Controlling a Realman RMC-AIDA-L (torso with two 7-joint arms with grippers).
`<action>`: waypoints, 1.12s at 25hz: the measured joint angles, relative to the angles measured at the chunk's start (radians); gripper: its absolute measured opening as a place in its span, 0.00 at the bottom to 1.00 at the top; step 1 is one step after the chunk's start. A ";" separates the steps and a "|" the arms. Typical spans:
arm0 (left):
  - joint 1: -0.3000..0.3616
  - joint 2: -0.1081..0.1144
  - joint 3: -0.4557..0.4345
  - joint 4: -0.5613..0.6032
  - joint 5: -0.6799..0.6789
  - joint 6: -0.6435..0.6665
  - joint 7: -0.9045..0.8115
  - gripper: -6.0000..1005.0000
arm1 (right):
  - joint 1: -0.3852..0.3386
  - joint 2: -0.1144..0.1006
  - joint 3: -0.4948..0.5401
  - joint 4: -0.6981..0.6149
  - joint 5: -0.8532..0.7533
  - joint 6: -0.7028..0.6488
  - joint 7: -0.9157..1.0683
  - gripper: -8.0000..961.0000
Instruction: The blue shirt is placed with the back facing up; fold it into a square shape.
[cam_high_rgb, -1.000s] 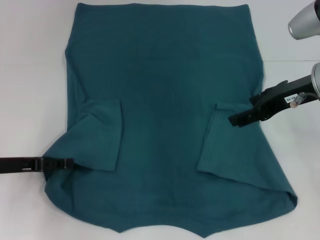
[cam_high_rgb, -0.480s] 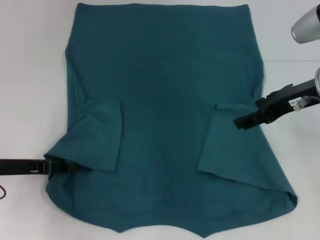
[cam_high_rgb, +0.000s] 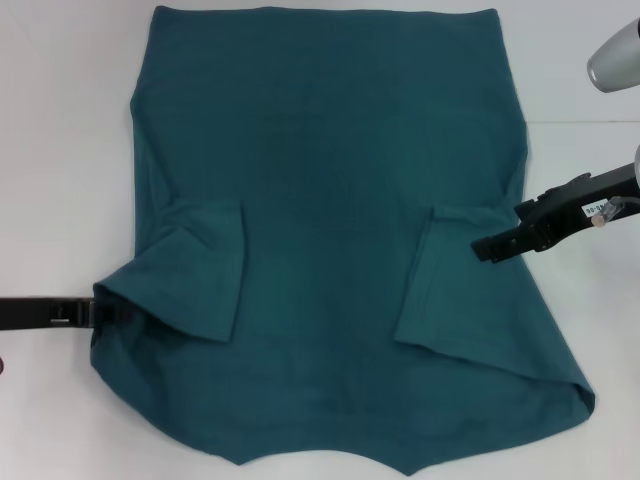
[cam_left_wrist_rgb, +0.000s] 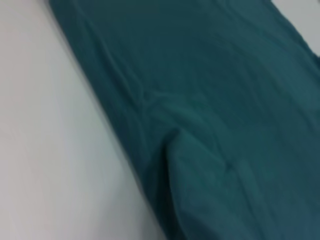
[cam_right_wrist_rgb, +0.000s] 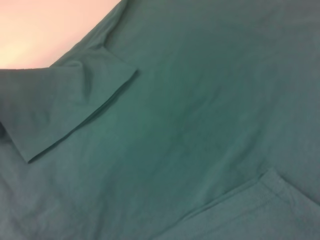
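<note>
Head view gives you the blue shirt (cam_high_rgb: 330, 200) spread flat across the white worktop (cam_high_rgb: 60, 150), filling most of the middle, with both short sleeves folded inward onto the body. The left sleeve (cam_high_rgb: 205, 270) lies as a flap near the left edge of the cloth, and the right sleeve (cam_high_rgb: 440, 280) mirrors it on the other side.

Your left gripper (cam_high_rgb: 100, 312) comes in low from the left border and sits at the shirt's left edge, just below the folded left sleeve, where the fabric is bunched up a little. You cannot tell from here whether it is wide, narrow, or pinching the cloth.

Your right gripper (cam_high_rgb: 480, 250) reaches in from the right, its tip over the shirt's right edge beside the folded right sleeve. You cannot tell for sure whether it is wide or narrow, nor whether it touches the fabric.

Left wrist view shows you the shirt's edge against the worktop with a raised fold. Right wrist view shows you both folded sleeves lying on the shirt's back.
</note>
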 joint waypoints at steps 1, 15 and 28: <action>0.001 0.000 0.000 0.002 -0.005 0.001 0.000 0.13 | 0.000 0.000 0.000 0.000 0.000 0.000 0.000 0.93; 0.004 0.001 -0.001 0.033 -0.020 0.039 0.003 0.05 | 0.000 -0.002 0.000 -0.021 -0.073 -0.069 0.073 0.93; -0.003 0.000 -0.004 0.044 -0.025 0.069 0.002 0.05 | -0.104 0.005 -0.075 -0.054 -0.202 -0.225 0.193 0.89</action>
